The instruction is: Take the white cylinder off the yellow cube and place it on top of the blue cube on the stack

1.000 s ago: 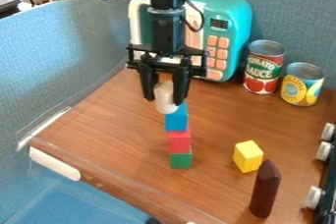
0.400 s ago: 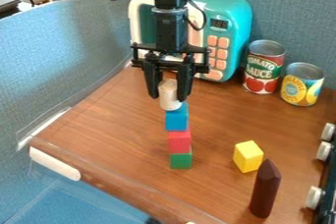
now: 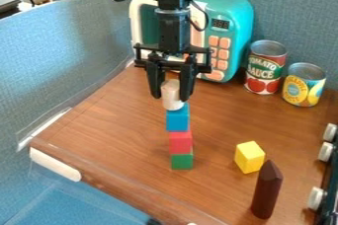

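At the left of the things on the table (image 3: 112, 130), the jaws of the black gripper (image 3: 172, 96) grasp a white cylinder (image 3: 172, 98) upright at the top of a stack of a blue block (image 3: 178, 120), a red block (image 3: 180, 143) and a green block (image 3: 182, 162); whether it touches the blue one, I cannot tell. Behind stands a teal toy microwave (image 3: 236, 21), and rightward come a yellow block (image 3: 249, 157), a red-labelled can (image 3: 264, 73), an upright dark brown pointed stick (image 3: 266, 194) near the yellow block, and a yellow-labelled can (image 3: 304, 88).

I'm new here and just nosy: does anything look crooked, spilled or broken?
Nothing stands out. The green block, red block and blue block form a fairly straight stack, and the tool holds a white cylinder. The dark pointed piece, red can and yellow can stand upright, with no visible spill or damage.
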Controlling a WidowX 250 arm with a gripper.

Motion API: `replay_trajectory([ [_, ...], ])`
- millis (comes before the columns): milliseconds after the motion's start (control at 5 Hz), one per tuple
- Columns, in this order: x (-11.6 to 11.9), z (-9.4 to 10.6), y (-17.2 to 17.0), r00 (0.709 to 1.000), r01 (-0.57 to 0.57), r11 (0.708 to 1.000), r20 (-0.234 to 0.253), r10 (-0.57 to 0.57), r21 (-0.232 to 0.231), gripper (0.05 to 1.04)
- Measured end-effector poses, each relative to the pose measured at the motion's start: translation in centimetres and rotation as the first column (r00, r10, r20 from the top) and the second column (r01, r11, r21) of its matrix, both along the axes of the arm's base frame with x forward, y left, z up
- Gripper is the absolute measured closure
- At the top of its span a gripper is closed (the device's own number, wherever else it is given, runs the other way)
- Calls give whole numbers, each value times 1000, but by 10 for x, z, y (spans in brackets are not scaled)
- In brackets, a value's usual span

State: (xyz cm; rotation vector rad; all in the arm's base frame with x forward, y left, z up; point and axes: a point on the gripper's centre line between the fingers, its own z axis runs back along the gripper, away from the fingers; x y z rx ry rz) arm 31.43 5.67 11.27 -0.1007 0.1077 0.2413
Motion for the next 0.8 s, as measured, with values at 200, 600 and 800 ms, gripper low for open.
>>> replay_trajectory([
  [200,0,-1,-3,1000,15,1000,-3,-15,2,528],
  [600,1,0,-10,999,31,1000,-10,-30,6,528],
  [800,1,-1,-10,1000,30,1000,-7,-30,7,528],
])
